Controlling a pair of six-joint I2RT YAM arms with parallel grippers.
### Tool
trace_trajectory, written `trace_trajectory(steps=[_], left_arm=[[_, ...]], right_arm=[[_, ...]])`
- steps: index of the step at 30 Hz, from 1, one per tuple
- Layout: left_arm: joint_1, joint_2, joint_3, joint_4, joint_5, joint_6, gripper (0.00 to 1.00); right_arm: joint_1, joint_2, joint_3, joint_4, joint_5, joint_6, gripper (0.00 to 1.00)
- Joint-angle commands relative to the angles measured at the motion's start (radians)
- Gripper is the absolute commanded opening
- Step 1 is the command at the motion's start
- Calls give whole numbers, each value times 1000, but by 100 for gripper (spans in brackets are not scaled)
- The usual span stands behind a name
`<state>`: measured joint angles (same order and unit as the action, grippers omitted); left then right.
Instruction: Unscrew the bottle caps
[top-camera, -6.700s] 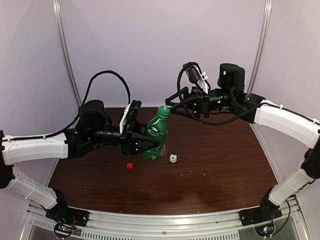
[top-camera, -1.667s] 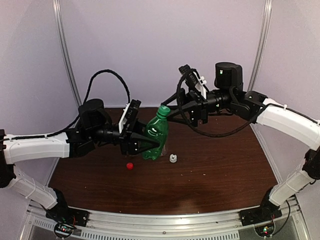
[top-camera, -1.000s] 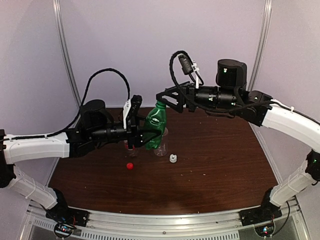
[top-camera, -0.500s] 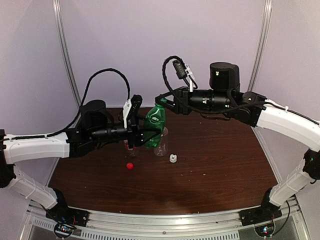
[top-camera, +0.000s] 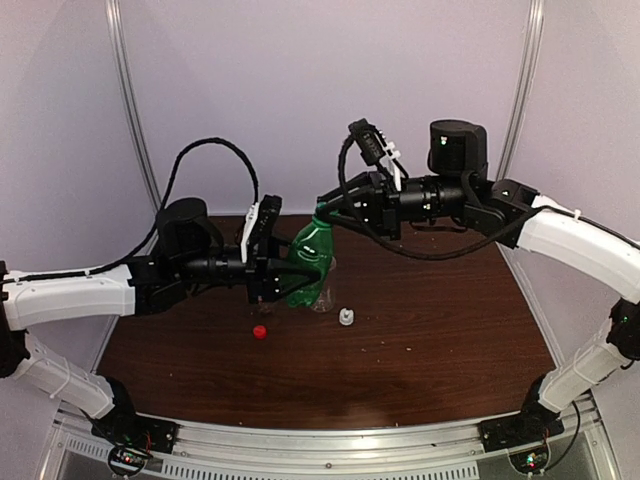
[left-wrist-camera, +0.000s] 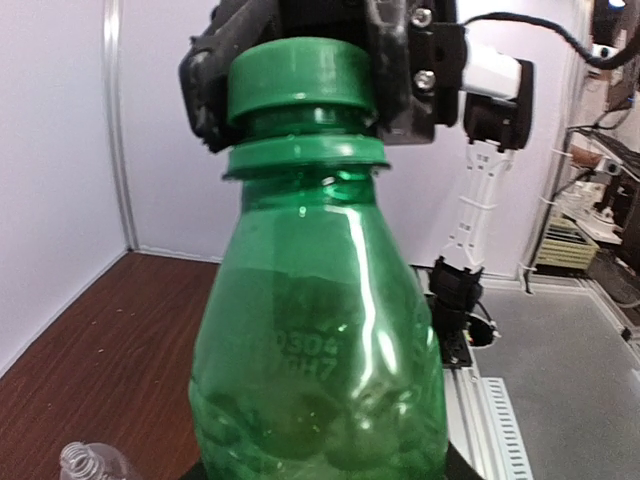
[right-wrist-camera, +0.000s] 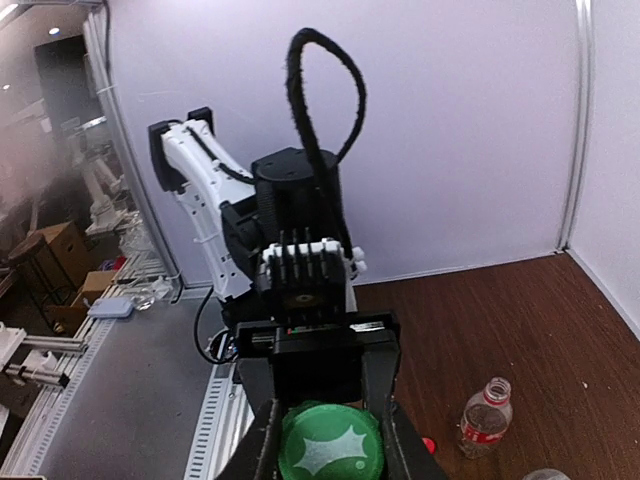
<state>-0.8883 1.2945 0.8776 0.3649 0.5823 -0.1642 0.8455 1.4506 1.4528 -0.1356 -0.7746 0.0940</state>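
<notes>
A small red cap (top-camera: 260, 332) lies nearest on the brown table (top-camera: 430, 330). A little to its right lies a white cap (top-camera: 346, 317). The two caps are apart and nothing touches them.

Just behind them is the green bottle (top-camera: 308, 262). The left gripper (top-camera: 290, 278) holds it by its fat lower part, with its fingers pressed on both sides. The bottle leans a bit, with its top tipped toward the right arm. I cannot tell if its bottom touches the table.

A clear bottle (top-camera: 322, 300) stands on the table, close under the green one. A bottle with a red label (right-wrist-camera: 487, 405) stands upright on the table too, and its top is open.

Higher up and farther back, the green cap (left-wrist-camera: 300, 80) sits on the neck of the green bottle. The right gripper (top-camera: 325, 208) comes in from the right. Its two black fingers (right-wrist-camera: 262, 450) squeeze the green cap, one on each side. In the right wrist view the round top of the cap shows between them.

Behind it all is a plain pale wall (top-camera: 320, 80).
</notes>
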Motion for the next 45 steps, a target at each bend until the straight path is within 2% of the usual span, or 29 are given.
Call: trace_trajectory(steps=[1,5,10,16,21,32,35,38,41,45], left_arm=[[-5,-37,5,62,352,13,36],[-5,-21,8,103,456,-17,35],[-4,2,17,125,515,-35,35],[-4,11,18,140,505,-48,35],[-4,19,20,135,505,-49,35],[-5,48,36,103,526,-42,34],[-5,36,33,86,496,-32,34],[-2,-1,29,37,435,8,34],[2,-44,26,-52,323,64,35],[11,-98,11,-83,154,79,35]], right_arm=[[-37,-29,10,-36,-366,-256,8],[-59,4,40,-42,-537,-284,10],[-67,28,65,-49,-604,-290,14],[-70,30,60,-36,-599,-268,17],[-69,10,26,66,-618,-197,17],[-70,-14,39,82,-667,-186,24],[-84,-27,26,82,-598,-169,19],[-110,-57,-11,68,-451,-149,19],[-139,-97,-75,69,-266,-100,19],[-158,-151,-177,36,31,-44,20]])
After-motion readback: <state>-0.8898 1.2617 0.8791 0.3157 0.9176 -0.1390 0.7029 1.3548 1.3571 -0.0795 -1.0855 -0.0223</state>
